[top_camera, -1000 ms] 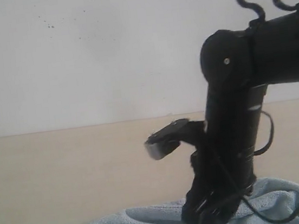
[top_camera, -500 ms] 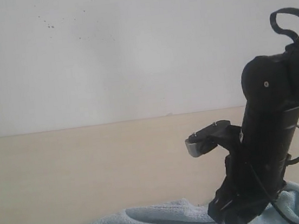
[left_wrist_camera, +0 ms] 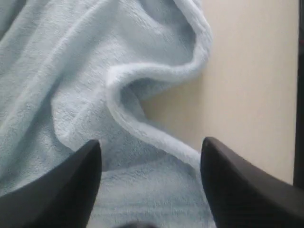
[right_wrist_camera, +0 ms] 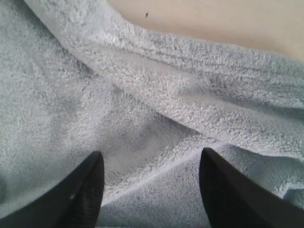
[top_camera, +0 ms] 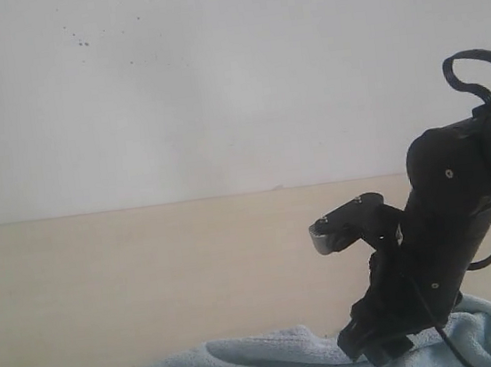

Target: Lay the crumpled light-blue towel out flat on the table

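The left gripper and right gripper are hanging unclenched and empty over the towel, likely choosing folds to pull flat.

We seem to be in a robotics lab or test room: a plain beige worktop against a white wall, with a black cabled robot arm over it.

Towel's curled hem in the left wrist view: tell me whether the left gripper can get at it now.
Probably yes. The left gripper hangs open over the towel, the curled hem lies just ahead of its fingers, and nothing stands between.
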`<state>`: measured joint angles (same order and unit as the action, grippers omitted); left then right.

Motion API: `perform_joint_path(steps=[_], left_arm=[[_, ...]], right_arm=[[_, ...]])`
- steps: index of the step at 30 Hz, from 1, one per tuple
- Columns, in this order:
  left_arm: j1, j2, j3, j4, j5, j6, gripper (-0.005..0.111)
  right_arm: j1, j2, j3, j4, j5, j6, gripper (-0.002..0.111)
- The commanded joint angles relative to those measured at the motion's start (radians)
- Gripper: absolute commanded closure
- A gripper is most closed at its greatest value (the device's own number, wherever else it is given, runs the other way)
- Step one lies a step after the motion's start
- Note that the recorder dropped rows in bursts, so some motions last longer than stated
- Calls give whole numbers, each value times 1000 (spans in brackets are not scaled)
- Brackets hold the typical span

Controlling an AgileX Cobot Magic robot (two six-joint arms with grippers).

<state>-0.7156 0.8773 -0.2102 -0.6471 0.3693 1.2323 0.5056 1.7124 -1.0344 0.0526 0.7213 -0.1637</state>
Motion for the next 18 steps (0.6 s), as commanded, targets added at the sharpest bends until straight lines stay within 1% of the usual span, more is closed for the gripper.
perform_joint_path(steps=[1, 4, 8, 14, 18], left_arm=[[-18, 61, -46, 78, -53, -258, 48], [-26, 141, -75, 88, -6, -346, 48], [-66, 253, -107, 88, -21, -342, 48], [-66, 384, -113, 88, -98, -342, 48], [-68, 437, -116, 88, -112, -320, 48]], right_arm=[[-7, -9, 5, -7, -36, 12, 52], [-7, -9, 5, -7, -26, 15, 52], [-7, -9, 5, -7, 25, 17, 52], [-7, -9, 5, -7, 45, 19, 52], [-7, -9, 5, -7, 44, 21, 52]])
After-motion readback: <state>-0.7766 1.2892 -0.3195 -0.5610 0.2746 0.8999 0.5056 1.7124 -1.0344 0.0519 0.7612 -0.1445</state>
